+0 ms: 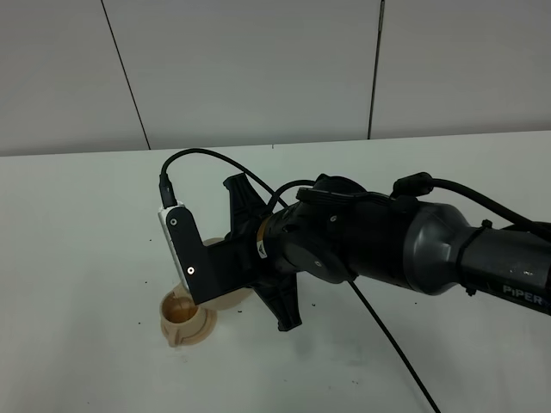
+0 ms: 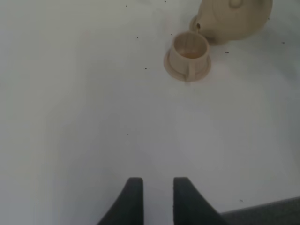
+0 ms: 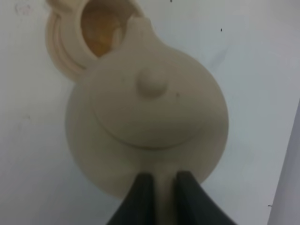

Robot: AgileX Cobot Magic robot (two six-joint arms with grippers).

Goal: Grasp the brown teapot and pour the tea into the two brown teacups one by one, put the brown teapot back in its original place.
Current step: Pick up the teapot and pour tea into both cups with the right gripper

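My right gripper [image 3: 164,180] is shut on the loop handle of the brown teapot [image 3: 150,122], a round tan pot with a knobbed lid. The pot is tilted with its spout over one brown teacup [image 3: 101,28]. That teacup [image 1: 185,320] stands on its small saucer and holds amber tea. In the high view only a sliver of the teapot [image 1: 228,298] shows under the right wrist. The left wrist view shows the teacup [image 2: 187,55] and teapot [image 2: 234,18] far from my left gripper [image 2: 157,180], whose fingers stand slightly apart and empty. Only one teacup shows. The original place is out of view.
The right arm [image 1: 405,245] stretches across the white table [image 1: 86,258] from the right, with a black cable [image 1: 387,340] trailing under it. Small dark specks dot the tabletop around the cup. A grey table edge [image 2: 272,211] lies beside the left gripper.
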